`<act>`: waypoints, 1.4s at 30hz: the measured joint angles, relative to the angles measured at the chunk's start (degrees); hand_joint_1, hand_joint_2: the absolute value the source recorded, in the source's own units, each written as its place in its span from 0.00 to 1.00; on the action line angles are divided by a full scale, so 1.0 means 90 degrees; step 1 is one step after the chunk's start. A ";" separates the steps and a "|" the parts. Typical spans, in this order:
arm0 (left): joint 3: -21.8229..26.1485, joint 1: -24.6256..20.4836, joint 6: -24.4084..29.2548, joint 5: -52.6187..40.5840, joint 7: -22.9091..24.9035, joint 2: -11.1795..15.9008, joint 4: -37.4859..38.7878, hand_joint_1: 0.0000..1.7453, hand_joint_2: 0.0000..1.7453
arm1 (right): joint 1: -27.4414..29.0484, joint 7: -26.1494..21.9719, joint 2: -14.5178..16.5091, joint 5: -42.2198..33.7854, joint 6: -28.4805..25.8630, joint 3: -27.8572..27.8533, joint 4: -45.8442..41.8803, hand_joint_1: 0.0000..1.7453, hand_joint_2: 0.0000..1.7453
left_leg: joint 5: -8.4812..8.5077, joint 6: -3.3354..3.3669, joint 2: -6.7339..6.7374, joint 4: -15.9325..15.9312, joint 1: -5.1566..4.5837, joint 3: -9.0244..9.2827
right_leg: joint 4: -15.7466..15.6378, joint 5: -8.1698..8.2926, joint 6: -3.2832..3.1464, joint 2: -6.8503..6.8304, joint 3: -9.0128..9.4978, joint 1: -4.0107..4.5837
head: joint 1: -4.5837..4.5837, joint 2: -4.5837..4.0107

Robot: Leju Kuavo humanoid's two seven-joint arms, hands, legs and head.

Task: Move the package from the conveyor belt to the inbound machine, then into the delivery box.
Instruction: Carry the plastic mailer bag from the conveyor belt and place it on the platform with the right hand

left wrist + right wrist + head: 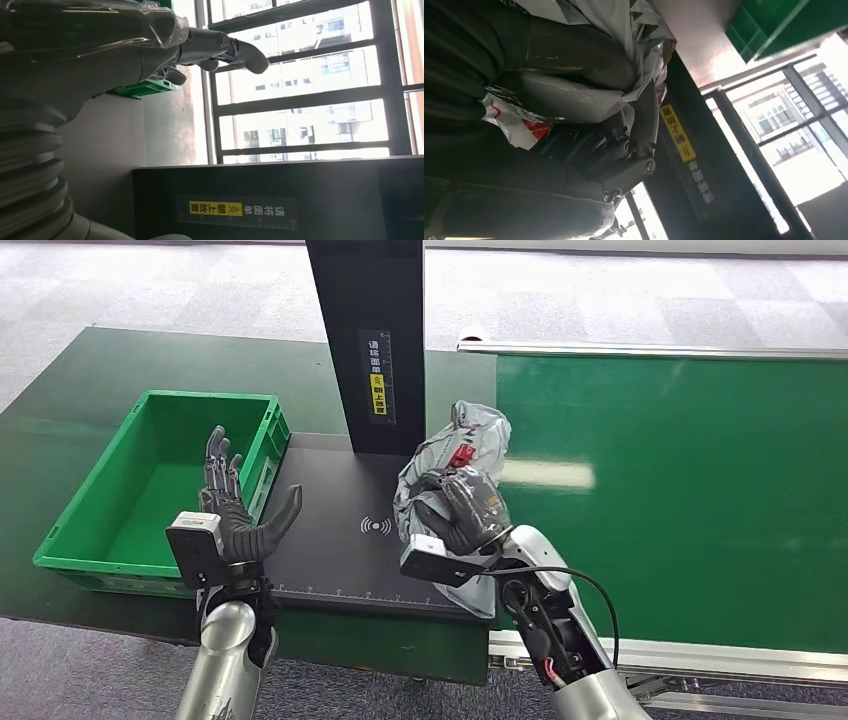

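The robot's right hand (pixel 462 512) is gripping a crumpled grey plastic package (pixel 455 455), fingers wrapped around its bunched middle, holding it above the inbound machine's black scan plate (pixel 330 530), just beside the machine's upright column (pixel 368 340). The bag is looking soft, light and slippery, best taken by its gathered bulk. The left hand (pixel 232 510) is waiting with fingers spread, holding nothing, between the plate and the green delivery box (pixel 160 490).

Parcel-sorting demo area, green conveyor belt (pixel 680 490), scanner platform (pixel 340 530), carpet-tiled office floor (pixel 120 290)
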 joint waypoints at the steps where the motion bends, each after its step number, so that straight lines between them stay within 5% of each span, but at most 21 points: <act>1: 0.0000 0.0000 0.0012 0.0009 -0.0001 0.0000 0.0000 0.00 1.00 | -0.0043 0.0082 0.0021 0.0131 -0.0045 0.0139 0.0154 1.00 1.00 | 0.0000 0.0000 0.0000 0.0000 0.0000 0.0000 | 0.0000 0.0000 0.0000 0.0000 0.0000 0.0000 | -0.0001 0.0000; 3: 0.0000 0.0000 0.0025 0.0028 -0.0002 -0.0001 0.0000 0.00 1.00 | -0.0131 0.0249 0.0060 0.0429 -0.0219 0.0388 0.0467 1.00 1.00 | 0.0000 0.0000 0.0000 0.0000 0.0000 0.0000 | 0.0000 0.0000 0.0000 0.0000 0.0000 0.0000 | 0.0000 0.0000; 5: -0.0001 0.0000 0.0019 0.0046 -0.0002 -0.0005 0.0000 0.00 1.00 | -0.0206 0.0357 0.0089 0.0765 -0.0507 0.0599 0.0722 0.64 1.00 | 0.0000 0.0000 0.0000 0.0000 0.0000 0.0001 | 0.0000 0.0000 0.0000 0.0000 0.0000 0.0000 | 0.0001 0.0000; 7: -0.0007 -0.0004 -0.0001 0.0076 -0.0003 -0.0013 0.0001 0.00 1.00 | -0.0287 0.0399 0.0112 0.1116 -0.0879 0.0817 0.0972 0.15 1.00 | 0.0000 0.0000 0.0000 0.0000 0.0000 0.0001 | 0.0000 0.0000 0.0000 0.0000 0.0000 0.0000 | 0.0002 0.0000; 9: -0.0018 -0.0021 0.0004 0.0090 -0.0004 -0.0017 0.0008 0.00 1.00 | -0.0371 0.0410 0.0136 0.1363 -0.1176 0.1011 0.1207 0.00 1.00 | 0.0000 0.0000 0.0000 0.0001 0.0000 0.0001 | 0.0000 0.0000 0.0000 0.0000 0.0000 0.0000 | 0.0001 0.0000; 17: -0.0067 -0.0083 0.0035 0.0112 -0.0005 -0.0017 0.0059 0.00 1.00 | -0.0504 0.0122 0.0178 0.1074 -0.1541 0.1200 0.1647 0.00 1.00 | 0.0000 0.0000 -0.0001 0.0001 0.0000 0.0001 | 0.0000 0.0000 0.0000 0.0000 -0.0001 0.0000 | 0.0001 0.0000; 23: -0.0084 -0.0080 0.0054 0.0149 -0.0005 -0.0017 0.0098 0.00 1.00 | -0.0510 -0.0341 0.0173 -0.0012 -0.1157 0.0882 0.1652 0.00 1.00 | 0.0000 0.0000 -0.0001 0.0001 0.0000 0.0002 | 0.0000 0.0000 0.0000 0.0000 -0.0001 0.0000 | 0.0001 0.0000; 28: -0.0095 -0.0045 0.0116 0.0227 -0.0007 -0.0017 0.0109 0.00 1.00 | -0.0433 -0.0647 0.0280 -0.2747 0.0770 0.0153 0.1539 0.00 1.00 | 0.0000 0.0000 -0.0001 0.0001 0.0000 0.0002 | 0.0000 0.0000 0.0000 0.0000 -0.0001 0.0000 | 0.0000 0.0000; 33: -0.0132 0.0048 0.0089 0.0376 -0.0056 -0.0014 0.0129 0.00 1.00 | -0.0287 0.0428 0.0408 -0.5990 0.2924 -0.0852 0.1502 0.00 1.00 | 0.0000 0.0000 -0.0002 0.0001 0.0000 0.0001 | 0.0000 0.0000 0.0000 0.0000 -0.0001 0.0000 | 0.0001 0.0000; 34: -0.0142 0.0055 0.0056 0.0410 -0.0066 -0.0013 0.0145 0.00 1.00 | -0.0269 0.0585 0.0414 -0.6387 0.3106 -0.1010 0.1511 0.00 0.75 | 0.0000 0.0000 -0.0002 0.0001 -0.0001 0.0000 | 0.0000 0.0000 0.0000 0.0000 -0.0001 -0.0001 | 0.0001 0.0000; 37: -0.0178 0.0059 -0.0110 0.0545 -0.0094 -0.0012 0.0209 0.00 1.00 | -0.0259 0.0824 0.0421 -0.7176 0.3462 -0.1357 0.1553 0.00 0.75 | 0.0000 0.0000 -0.0001 0.0001 -0.0001 0.0000 | 0.0000 0.0000 0.0000 0.0000 -0.0001 -0.0001 | 0.0001 0.0000; 38: -0.0188 0.0059 -0.0198 0.0612 -0.0101 -0.0012 0.0232 0.00 1.00 | -0.0260 0.0851 0.0419 -0.7352 0.3574 -0.1417 0.1561 0.00 1.00 | 0.0000 0.0000 0.0000 0.0001 -0.0001 0.0001 | 0.0000 0.0001 0.0001 0.0000 -0.0001 -0.0001 | 0.0001 0.0000; 42: -0.0194 0.0065 -0.0640 0.0940 -0.0106 -0.0009 0.0300 0.00 1.00 | -0.0267 0.0788 0.0401 -0.7767 0.3841 -0.1480 0.1560 0.00 1.00 | 0.0000 0.0000 -0.0001 0.0001 -0.0001 0.0002 | 0.0000 0.0001 0.0001 0.0000 -0.0001 -0.0001 | -0.0001 0.0000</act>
